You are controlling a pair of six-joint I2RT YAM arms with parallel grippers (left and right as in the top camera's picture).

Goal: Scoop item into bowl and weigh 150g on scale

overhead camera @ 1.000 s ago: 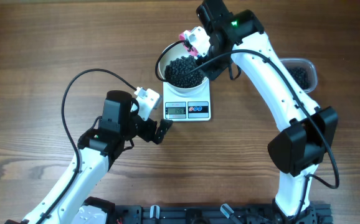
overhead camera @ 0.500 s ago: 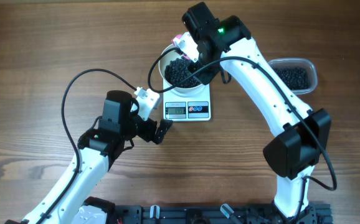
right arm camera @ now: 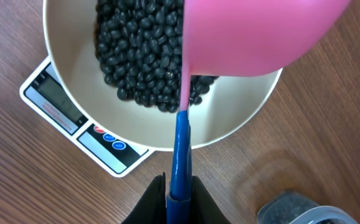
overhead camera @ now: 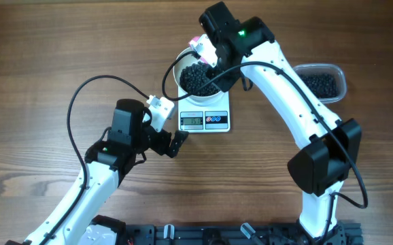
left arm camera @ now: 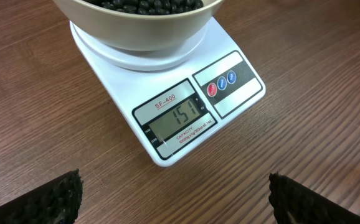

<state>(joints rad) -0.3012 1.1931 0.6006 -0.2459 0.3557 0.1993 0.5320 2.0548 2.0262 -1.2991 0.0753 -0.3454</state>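
White bowl [overhead camera: 175, 72] heaped with black beans [overhead camera: 196, 80], seated on white scale [overhead camera: 217, 121]; display [left arm camera: 177, 118] reading 151. At 12 o'clock above bowl, right gripper [right arm camera: 179, 190] clenched on blue handle of pink scoop [right arm camera: 248, 37]. At 8 o'clock of scale, left gripper [overhead camera: 175, 143] released, grasping nothing. At 3 o'clock, clear tub [overhead camera: 344, 80] holding more beans.

- Black beans [right arm camera: 139, 56], matte
- White bowl [right arm camera: 71, 87], plain
- White scale [left arm camera: 130, 93]; grey display [left arm camera: 177, 118]; red and blue buttons [left arm camera: 222, 83]
- Pink scoop [right arm camera: 248, 37], blue handle [right arm camera: 180, 149]
- Brown wood-grain table [overhead camera: 33, 54]

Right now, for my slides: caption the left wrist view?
Bowl of black beans sits on the white scale, display reading 151.
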